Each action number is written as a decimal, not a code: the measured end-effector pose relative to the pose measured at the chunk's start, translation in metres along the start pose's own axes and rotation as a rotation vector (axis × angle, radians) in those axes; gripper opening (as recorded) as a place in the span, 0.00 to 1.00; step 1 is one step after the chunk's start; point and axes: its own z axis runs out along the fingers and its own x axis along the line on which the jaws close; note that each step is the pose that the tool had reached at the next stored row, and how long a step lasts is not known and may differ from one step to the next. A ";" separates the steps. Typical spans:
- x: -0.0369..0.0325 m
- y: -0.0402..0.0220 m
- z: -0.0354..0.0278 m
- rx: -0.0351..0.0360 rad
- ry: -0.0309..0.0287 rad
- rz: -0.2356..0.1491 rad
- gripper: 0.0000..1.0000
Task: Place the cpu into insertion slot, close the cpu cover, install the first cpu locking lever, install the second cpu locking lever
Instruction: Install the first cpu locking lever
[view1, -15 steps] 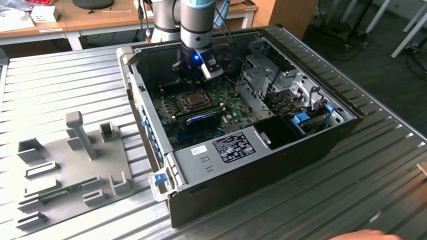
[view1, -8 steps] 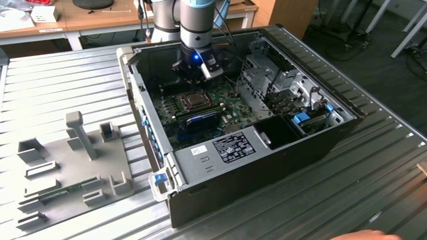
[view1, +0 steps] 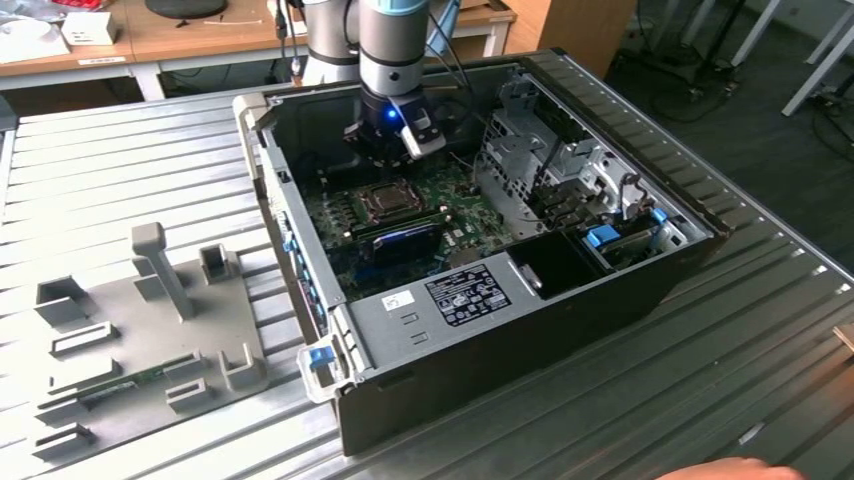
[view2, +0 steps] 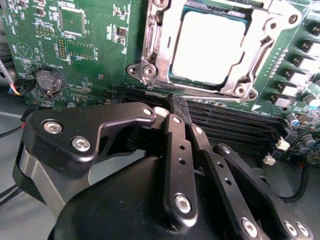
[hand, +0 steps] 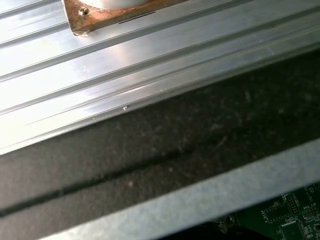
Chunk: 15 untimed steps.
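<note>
The cpu (view2: 207, 47) lies under the closed cpu cover (view2: 161, 50)
Its bright white top shows through; the gripper (view2: 176, 107) has its fingers (view2: 177, 150) pressed together.

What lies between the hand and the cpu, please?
In the second wrist view, the rim of the cpu cover and long black memory slots lie between hand and cpu.

So the tower case (view1: 534, 290) lay open on its side on the ribbed metal table (view1: 120, 170), with the green motherboard (view1: 454, 215) facing up. The arm (view1: 394, 50) stood over the case's far end, and the pincer (view1: 384, 158) hung just above the board, a bit to the far side of the insertion slot (view1: 390, 200). Over on the exterior view's left sat a grey fixture plate (view1: 147, 330) with upright posts. A hand (view1: 734, 468) poked in at the near right edge.
</note>
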 end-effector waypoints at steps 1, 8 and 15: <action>0.0001 0.0000 0.0000 0.0007 -0.0007 0.000 0.11; 0.0001 0.0000 0.0000 0.0141 -0.0091 -0.001 0.11; 0.0001 -0.0001 0.0000 0.0278 -0.0166 -0.002 0.11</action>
